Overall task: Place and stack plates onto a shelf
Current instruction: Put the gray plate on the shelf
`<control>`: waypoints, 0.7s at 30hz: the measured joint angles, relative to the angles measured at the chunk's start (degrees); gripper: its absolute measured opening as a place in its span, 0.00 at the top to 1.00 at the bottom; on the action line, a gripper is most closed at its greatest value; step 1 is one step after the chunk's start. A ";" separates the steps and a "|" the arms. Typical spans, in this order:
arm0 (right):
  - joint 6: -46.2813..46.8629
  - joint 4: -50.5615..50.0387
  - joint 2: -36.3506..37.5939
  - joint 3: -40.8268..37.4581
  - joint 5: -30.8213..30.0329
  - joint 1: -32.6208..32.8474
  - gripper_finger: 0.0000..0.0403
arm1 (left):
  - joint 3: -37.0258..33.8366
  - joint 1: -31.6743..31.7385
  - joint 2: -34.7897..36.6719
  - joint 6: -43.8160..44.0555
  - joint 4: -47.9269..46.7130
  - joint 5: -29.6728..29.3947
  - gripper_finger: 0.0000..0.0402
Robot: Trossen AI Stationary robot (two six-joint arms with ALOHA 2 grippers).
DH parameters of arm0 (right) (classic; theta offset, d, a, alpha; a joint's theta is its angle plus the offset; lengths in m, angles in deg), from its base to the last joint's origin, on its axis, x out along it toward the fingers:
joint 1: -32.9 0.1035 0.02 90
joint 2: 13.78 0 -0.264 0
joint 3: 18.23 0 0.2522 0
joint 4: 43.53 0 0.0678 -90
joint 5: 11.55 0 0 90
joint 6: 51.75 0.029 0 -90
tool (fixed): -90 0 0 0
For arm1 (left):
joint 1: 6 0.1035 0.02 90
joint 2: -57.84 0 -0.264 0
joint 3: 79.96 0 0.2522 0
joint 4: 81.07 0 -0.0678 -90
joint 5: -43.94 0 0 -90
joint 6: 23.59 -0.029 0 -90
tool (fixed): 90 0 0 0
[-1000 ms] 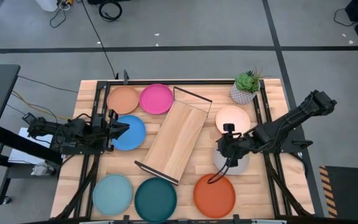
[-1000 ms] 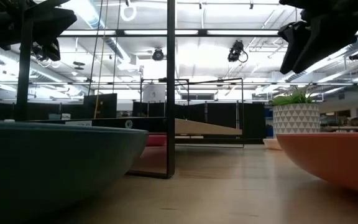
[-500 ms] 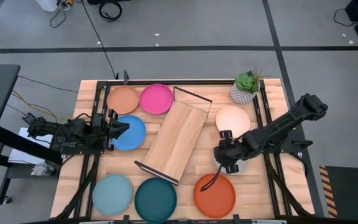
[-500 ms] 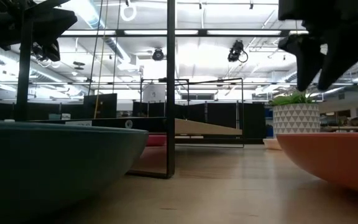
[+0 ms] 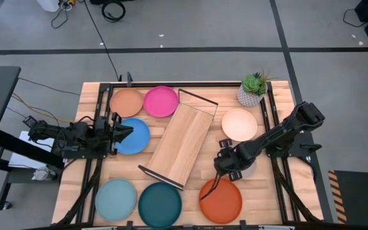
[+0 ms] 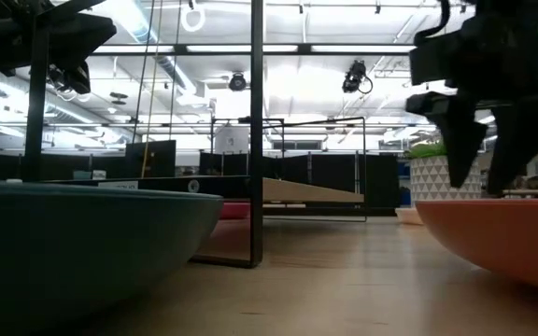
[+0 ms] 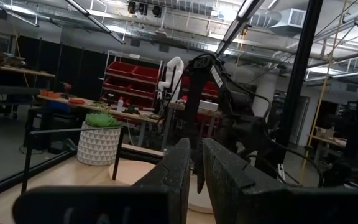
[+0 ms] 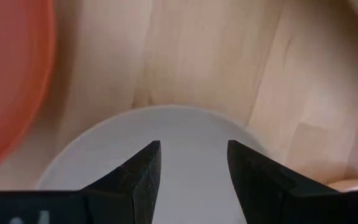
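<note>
Light wood shelf bare; no plate stacked. Right claw, spread, hangs over round grey plate; left claw nearly shut.

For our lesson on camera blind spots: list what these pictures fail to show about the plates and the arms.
- Grey plate, high view: mostly covered by the right gripper; only its edge shows. Right wrist view cuts it off at the bottom.
- Contact between the right fingers and that plate: not settled by any view.
- Dark teal plate and orange-red plate, low view: cut off by the edges.
- Left gripper: it hides part of the blue plate in the high view.
</note>
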 joint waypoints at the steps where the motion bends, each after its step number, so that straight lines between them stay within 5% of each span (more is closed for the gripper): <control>1: -1.96 0.09 -0.01 0.10 -0.13 -0.38 0.53 | -0.01 0.00 0.00 0.00 0.02 -0.03 0.87; 14: -21.19 1.62 0.00 1.88 5.66 -10.73 0.64 | -0.02 0.02 0.00 -0.13 -0.48 -0.17 0.87; 21: -11.55 -8.54 0.03 4.35 6.92 -10.23 0.64 | 0.00 0.01 0.00 0.02 -0.88 -0.17 0.87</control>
